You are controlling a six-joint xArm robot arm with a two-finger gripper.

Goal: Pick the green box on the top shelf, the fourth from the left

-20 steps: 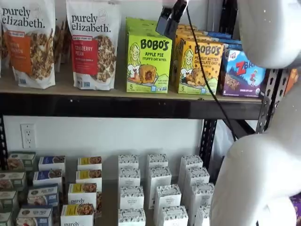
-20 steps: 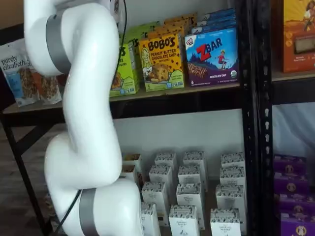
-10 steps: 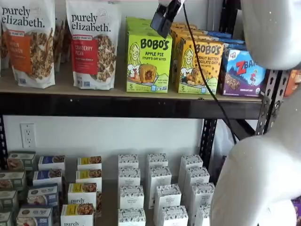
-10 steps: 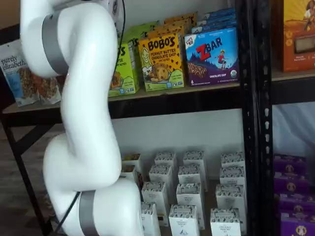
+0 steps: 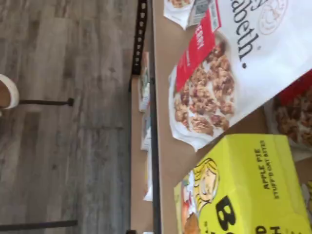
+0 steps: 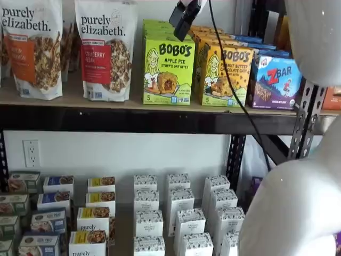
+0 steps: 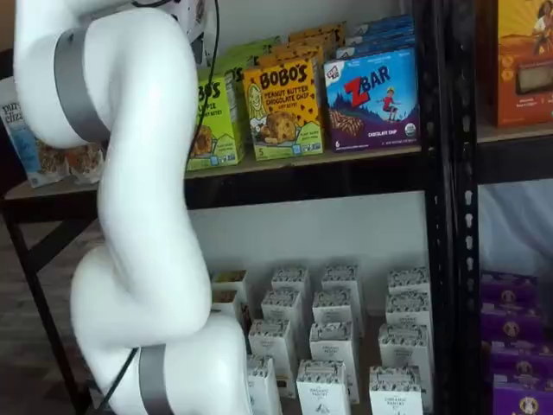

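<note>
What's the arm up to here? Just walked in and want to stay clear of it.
The white arm is reaching for the green box on the top shelf. Its gripper hangs just above the box's top edge; the fingers show side-on, so open or shut is unclear. The box is not yet gripped and stands between a granola bag and a yellow box.

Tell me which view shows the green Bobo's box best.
A shelf view: the green box faces the camera, front unobstructed. In the other shelf view the white arm covers part of it; the wrist view catches only its upper part, close up.
</note>
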